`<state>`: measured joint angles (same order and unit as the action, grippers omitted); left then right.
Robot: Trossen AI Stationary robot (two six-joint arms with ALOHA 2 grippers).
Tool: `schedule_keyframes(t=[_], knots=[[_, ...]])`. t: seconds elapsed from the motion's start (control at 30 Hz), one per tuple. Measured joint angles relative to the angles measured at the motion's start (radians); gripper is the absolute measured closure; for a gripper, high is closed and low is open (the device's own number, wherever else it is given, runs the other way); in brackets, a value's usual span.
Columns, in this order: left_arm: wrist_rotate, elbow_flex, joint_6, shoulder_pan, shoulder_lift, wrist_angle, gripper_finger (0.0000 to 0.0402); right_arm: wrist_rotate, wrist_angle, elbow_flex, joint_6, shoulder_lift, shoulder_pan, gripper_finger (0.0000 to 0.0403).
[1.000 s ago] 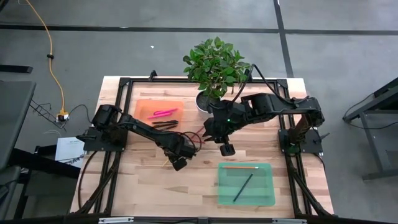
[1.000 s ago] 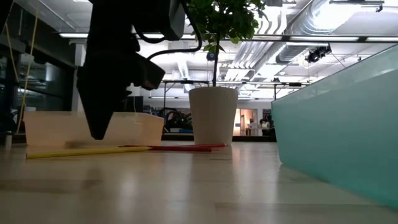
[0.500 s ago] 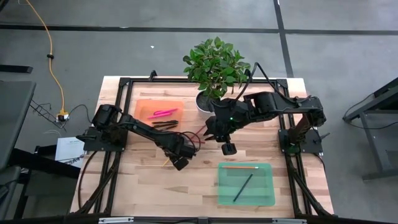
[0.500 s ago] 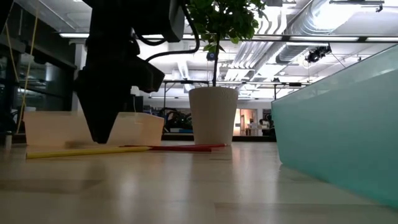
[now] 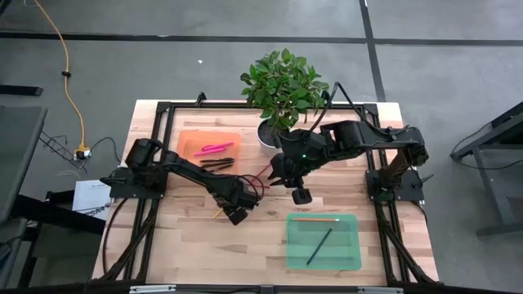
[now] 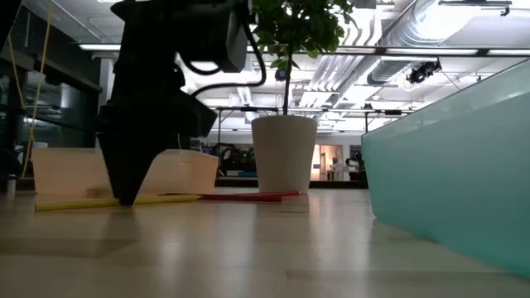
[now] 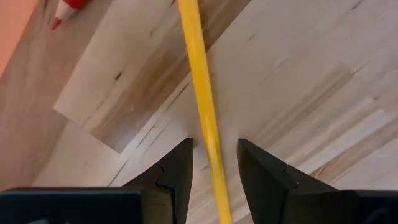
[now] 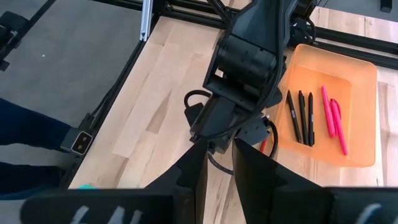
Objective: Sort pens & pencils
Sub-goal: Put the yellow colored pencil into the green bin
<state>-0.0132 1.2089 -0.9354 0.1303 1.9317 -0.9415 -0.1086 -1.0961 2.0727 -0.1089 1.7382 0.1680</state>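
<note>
A yellow pencil (image 7: 200, 93) lies flat on the wooden table, with a red pencil (image 6: 248, 197) behind it. My left gripper (image 7: 214, 146) points straight down, open, one finger on each side of the yellow pencil, its tips low at the table (image 6: 126, 199). My right gripper (image 5: 301, 196) hangs high over the table's middle, open with nothing between its fingers (image 8: 219, 152). Pink pens (image 8: 333, 118) and dark pens (image 8: 300, 118) lie in the orange tray (image 5: 189, 139). A tan pencil (image 5: 315, 220) and a dark pencil (image 5: 319, 246) lie in the green tray (image 5: 353, 260).
A potted plant (image 5: 282, 90) stands at the table's far edge, between the arms. The green tray's wall (image 6: 447, 182) rises tall at the right of the low view. Bare wood (image 5: 180, 245) stretches along the near left of the table.
My left gripper has sunk toward the table, straight down over the yellow pencil, its fingers still apart. The pencils have kept their places.
</note>
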Motion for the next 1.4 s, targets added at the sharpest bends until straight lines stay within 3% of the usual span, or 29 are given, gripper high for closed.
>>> schedule_keyframes(t=[1.23, 1.4], knots=[[-0.039, -0.002, 0.038, -0.033, 0.003, 0.028, 0.0287, -0.005, -0.006, 0.000, 0.003, 0.001, 0.000, 0.0336], [-0.039, -0.002, 0.038, -0.033, 0.003, 0.032, 0.0313, -0.005, -0.006, 0.000, 0.003, 0.001, 0.000, 0.0336]])
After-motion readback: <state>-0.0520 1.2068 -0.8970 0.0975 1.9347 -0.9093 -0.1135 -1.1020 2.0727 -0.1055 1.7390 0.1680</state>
